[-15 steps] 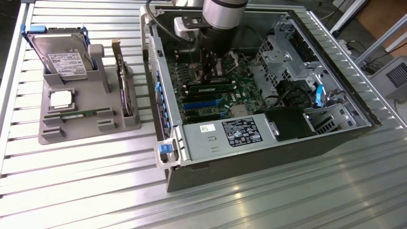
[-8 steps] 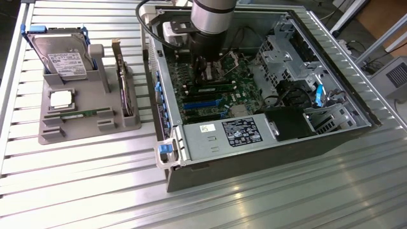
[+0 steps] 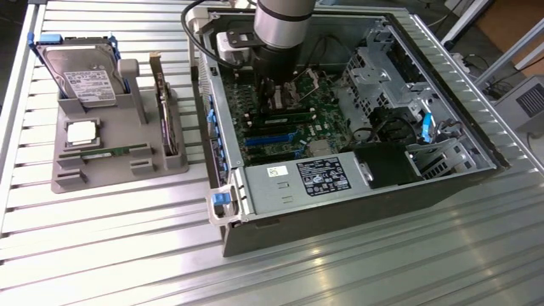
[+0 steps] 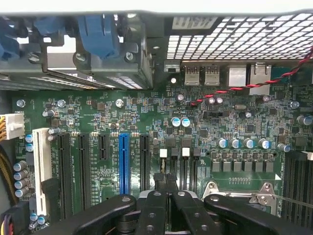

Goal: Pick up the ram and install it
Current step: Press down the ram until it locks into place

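The tool (image 4: 165, 182) is down inside the open computer case (image 3: 442, 185), fingers pinched shut with nothing in them, over the motherboard (image 4: 146, 122). The ram (image 3: 108, 153) lies on the grey holder (image 3: 111, 172) on the worktop (image 3: 340, 268), beside the hard drive (image 3: 83, 76).

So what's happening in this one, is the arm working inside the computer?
One robot arm reaches into the open computer case. Its gripper is shut, with the fingertips down at the memory slots on the motherboard. I can't tell whether anything sits between them. A slim green ram stick lies in the grey tray beside the case, near the hard drive.
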Controlling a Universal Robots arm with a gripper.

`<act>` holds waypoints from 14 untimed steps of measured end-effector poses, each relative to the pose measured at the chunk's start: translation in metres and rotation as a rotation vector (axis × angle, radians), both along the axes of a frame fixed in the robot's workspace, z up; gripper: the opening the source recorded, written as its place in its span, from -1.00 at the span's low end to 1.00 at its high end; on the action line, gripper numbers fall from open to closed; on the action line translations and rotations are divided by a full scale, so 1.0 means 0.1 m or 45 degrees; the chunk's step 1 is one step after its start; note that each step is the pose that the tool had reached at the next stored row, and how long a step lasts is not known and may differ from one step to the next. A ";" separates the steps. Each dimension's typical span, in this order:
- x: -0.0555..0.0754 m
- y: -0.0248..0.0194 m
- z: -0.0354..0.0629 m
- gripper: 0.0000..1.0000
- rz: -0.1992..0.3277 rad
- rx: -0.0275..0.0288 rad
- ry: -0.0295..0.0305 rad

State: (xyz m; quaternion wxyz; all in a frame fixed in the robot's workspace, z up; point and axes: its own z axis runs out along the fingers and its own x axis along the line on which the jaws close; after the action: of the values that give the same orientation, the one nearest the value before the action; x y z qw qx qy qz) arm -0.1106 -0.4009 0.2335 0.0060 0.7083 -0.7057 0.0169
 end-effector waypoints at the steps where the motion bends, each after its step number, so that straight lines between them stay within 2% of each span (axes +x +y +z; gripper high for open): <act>1: 0.00 0.000 -0.003 -0.80 0.000 0.0001 -0.0001; 7: 0.00 0.000 -0.007 -0.80 0.000 0.0004 -0.0005; 9: 0.00 0.000 0.128 -0.80 0.000 0.0004 -0.0016; 10: -0.01 0.000 0.137 -0.80 0.000 0.0014 -0.0023; 11: -0.03 -0.006 0.137 -0.80 0.000 0.0046 -0.0026; 14: -0.04 -0.016 0.110 -0.80 0.000 0.0054 -0.0024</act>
State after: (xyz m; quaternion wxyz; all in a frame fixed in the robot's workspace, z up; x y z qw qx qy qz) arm -0.1146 -0.4025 0.2446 0.0038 0.7083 -0.7057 0.0161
